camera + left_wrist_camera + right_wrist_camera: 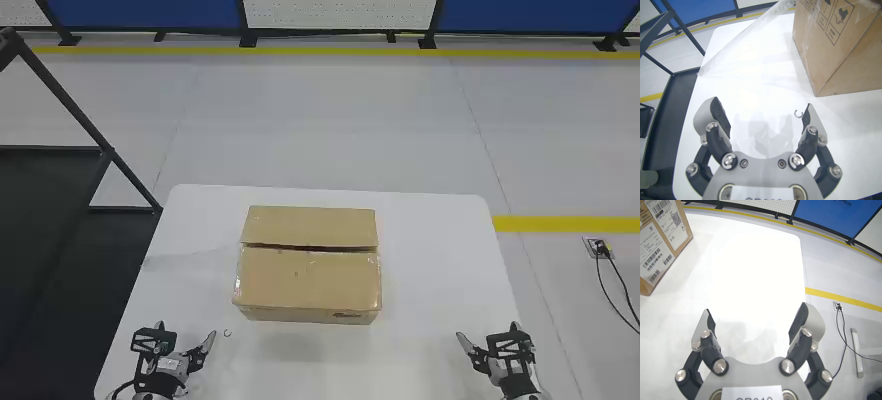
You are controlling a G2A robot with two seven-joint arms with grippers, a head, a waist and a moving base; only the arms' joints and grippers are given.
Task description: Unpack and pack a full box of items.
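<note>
Sitting centred on the table [440, 300], the shut brown box [310, 265] bears clear tape and barcode labels; left gripper [761, 106] and right gripper [755, 308] gape wide near the table's front corners.

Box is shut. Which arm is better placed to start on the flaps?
Left, likely. The left gripper is open and closer to the box, which sits slightly toward that side of the table. The right gripper is open too, but farther away.
</note>
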